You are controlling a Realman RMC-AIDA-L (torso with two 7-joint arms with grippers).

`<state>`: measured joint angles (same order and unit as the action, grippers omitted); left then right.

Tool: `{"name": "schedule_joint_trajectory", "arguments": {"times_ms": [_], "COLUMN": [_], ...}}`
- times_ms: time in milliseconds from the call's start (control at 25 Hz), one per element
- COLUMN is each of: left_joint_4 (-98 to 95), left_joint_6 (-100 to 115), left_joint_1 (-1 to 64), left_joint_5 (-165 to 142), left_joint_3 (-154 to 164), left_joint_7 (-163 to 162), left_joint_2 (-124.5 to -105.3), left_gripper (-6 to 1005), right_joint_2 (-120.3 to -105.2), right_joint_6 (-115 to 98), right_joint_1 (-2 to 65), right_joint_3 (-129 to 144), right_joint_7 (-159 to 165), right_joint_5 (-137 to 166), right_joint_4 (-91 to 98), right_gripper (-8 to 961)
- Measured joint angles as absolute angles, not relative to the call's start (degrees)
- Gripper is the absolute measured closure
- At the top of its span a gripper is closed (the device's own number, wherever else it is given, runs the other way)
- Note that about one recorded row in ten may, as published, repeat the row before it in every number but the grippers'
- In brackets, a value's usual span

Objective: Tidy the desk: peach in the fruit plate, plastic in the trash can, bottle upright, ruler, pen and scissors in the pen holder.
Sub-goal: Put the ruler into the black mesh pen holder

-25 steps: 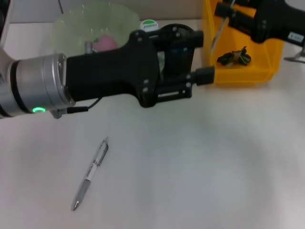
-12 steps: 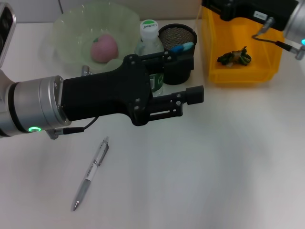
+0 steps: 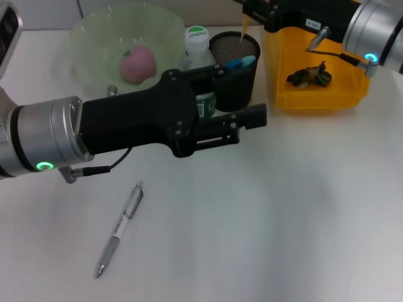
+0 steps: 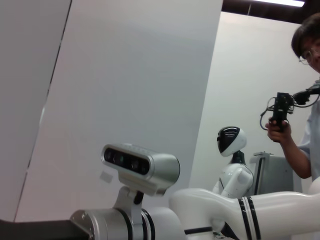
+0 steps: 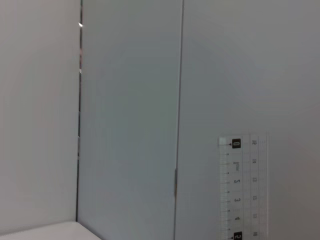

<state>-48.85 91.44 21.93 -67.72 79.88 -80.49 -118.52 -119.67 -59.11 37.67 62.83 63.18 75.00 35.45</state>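
My right gripper (image 3: pixel 249 12) hangs over the black mesh pen holder (image 3: pixel 234 47), shut on the ruler (image 3: pixel 244 30), which hangs edge-on towards the cup's mouth. The ruler (image 5: pixel 243 187) shows clear with black marks in the right wrist view. The blue scissors (image 3: pixel 242 62) stand in the pen holder. The peach (image 3: pixel 137 64) lies in the pale green fruit plate (image 3: pixel 94 31). The bottle (image 3: pixel 196 36) stands upright, half hidden behind my left arm. My left gripper (image 3: pixel 242 94) is open over the desk (image 3: pixel 283 207) in front of the cup. The pen (image 3: pixel 119 229) lies at the front left.
The yellow trash can (image 3: pixel 286 69) stands at the back right with crumpled plastic (image 3: pixel 308 75) inside. My left arm stretches across the middle of the desk from the left. The left wrist view shows a wall, other robots and a person.
My right arm has swung left from above the trash can to above the pen holder, carrying the ruler. My left arm has drawn back towards the front, uncovering peach, bottle and cup.
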Motion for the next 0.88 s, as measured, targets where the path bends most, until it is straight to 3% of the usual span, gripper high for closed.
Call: {"name": "schedule_joint_trajectory", "arguments": {"times_ms": [880], "left_joint_4": [-48.5], "left_joint_6": [90.7], "left_joint_1": [22.4], "left_joint_5": [-68.9], "left_joint_3": [79.6], "left_joint_7": [-81.4], "left_joint_2": [-118.21], "left_gripper": [371], "right_joint_2": [-119.70], "right_joint_6": [-52.8], "right_joint_1": [40.5], "right_joint_3": [67.1], "right_joint_7": [56.9], "right_joint_5": [67.8], "right_joint_4": [27.9], "right_gripper": [576]}}
